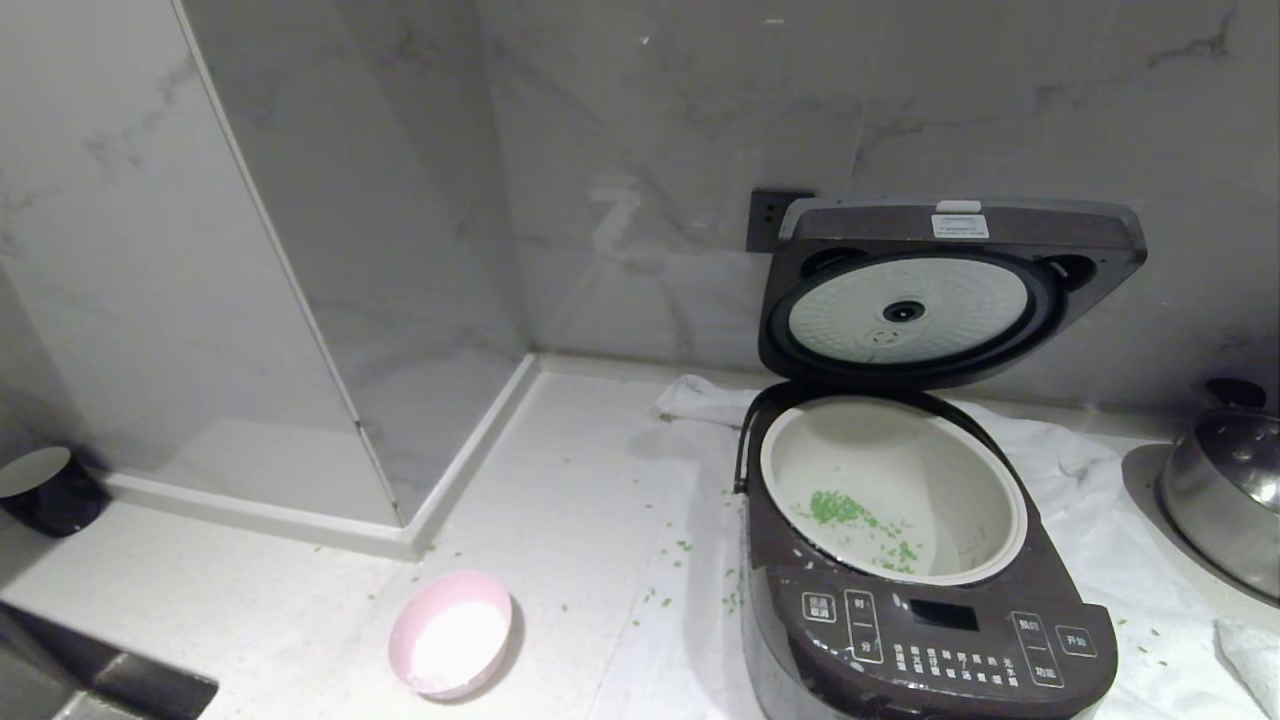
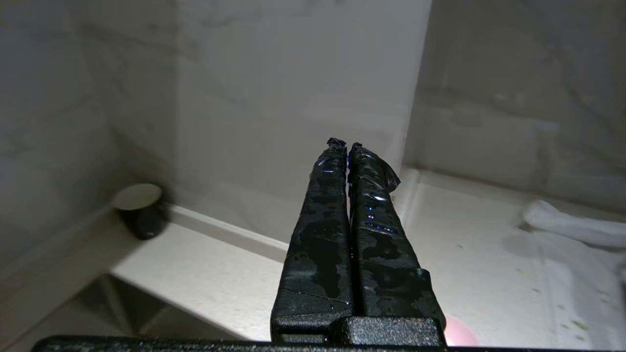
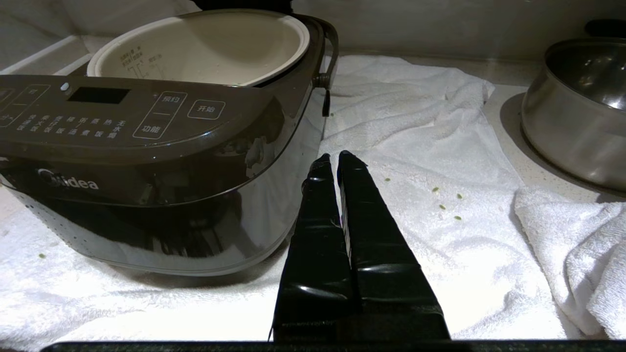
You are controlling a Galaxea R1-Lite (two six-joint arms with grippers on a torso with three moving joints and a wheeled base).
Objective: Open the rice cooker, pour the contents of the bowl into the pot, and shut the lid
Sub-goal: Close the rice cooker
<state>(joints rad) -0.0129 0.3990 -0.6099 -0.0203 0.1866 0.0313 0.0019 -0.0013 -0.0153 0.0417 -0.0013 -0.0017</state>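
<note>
The dark brown-grey rice cooker point(image 1: 930, 640) stands on a white towel point(image 1: 1090, 560) with its lid point(image 1: 950, 290) swung up against the wall. Its cream-white pot point(image 1: 890, 490) shows green grains on its floor. The pale pink bowl point(image 1: 452, 633) sits upright on the counter, left of the cooker, apparently empty. My left gripper point(image 2: 345, 144) is shut and empty, above the counter with the bowl's point(image 2: 457, 333) rim just under its base. My right gripper point(image 3: 337, 157) is shut and empty, low over the towel point(image 3: 440, 161) beside the cooker's point(image 3: 146, 161) right side. Neither gripper shows in the head view.
A shiny steel pan point(image 1: 1225, 495) stands at the right edge of the counter. A small black cup point(image 1: 45, 490) sits on the ledge at far left. Green grains are scattered over counter and towel. A wall corner juts out behind the bowl.
</note>
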